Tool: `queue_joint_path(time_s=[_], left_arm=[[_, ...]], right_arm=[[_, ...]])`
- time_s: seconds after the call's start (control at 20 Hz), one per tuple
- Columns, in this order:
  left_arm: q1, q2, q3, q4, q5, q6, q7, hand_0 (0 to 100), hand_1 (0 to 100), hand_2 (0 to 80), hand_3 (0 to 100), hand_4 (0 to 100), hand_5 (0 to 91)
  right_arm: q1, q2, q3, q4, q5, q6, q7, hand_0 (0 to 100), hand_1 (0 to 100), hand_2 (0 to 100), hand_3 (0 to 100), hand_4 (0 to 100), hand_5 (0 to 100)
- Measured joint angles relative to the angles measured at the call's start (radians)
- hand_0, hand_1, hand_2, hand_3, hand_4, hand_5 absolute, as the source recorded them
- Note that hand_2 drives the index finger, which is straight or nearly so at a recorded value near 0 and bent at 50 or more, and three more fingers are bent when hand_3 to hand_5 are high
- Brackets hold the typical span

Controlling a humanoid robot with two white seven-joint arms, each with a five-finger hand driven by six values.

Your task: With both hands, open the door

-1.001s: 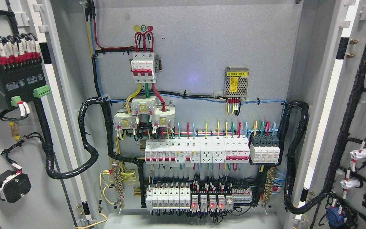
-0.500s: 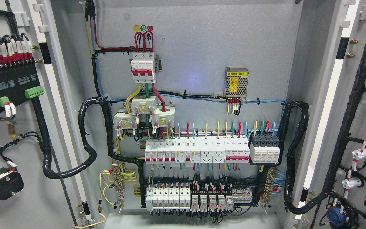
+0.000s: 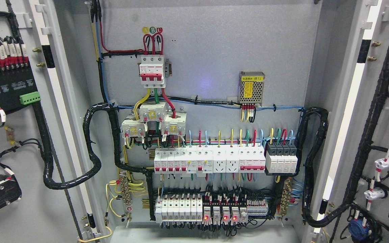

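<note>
- The grey back panel [image 3: 208, 54] of the open cabinet carries everything inside it.
- A red-and-white main breaker [image 3: 152, 71] sits at its upper left.
- A perforated power supply box [image 3: 251, 87] with a yellow label is mounted at the upper right.
- A row of white breakers [image 3: 208, 161] runs across the middle.
- A lower row of breakers and relays [image 3: 211, 209] sits near the bottom, some with red lights lit.

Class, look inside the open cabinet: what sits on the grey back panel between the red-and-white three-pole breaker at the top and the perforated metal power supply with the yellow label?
Bare grey back panel, head view.
</note>
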Motion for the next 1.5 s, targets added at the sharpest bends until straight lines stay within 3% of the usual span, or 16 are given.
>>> queue_joint_path(time_s=[0.7,1.5], left_arm=[[-0.052,0.034,0.032,0.073,0.045,0.060,0.000,0,0,0.0,0,0,0.0],[-0.073,0.065,0.039,0.108,0.077,0.063,0.000,0,0,0.0,0,0,0.0]], right_arm=[[0.010,0.009,0.022,-0.012,0.003,-0.009,-0.002,19,0,0,0,0,0],[0.011,0.000,0.123,-0.079,0.011,-0.020,0.004,19,0,0,0,0,0]])
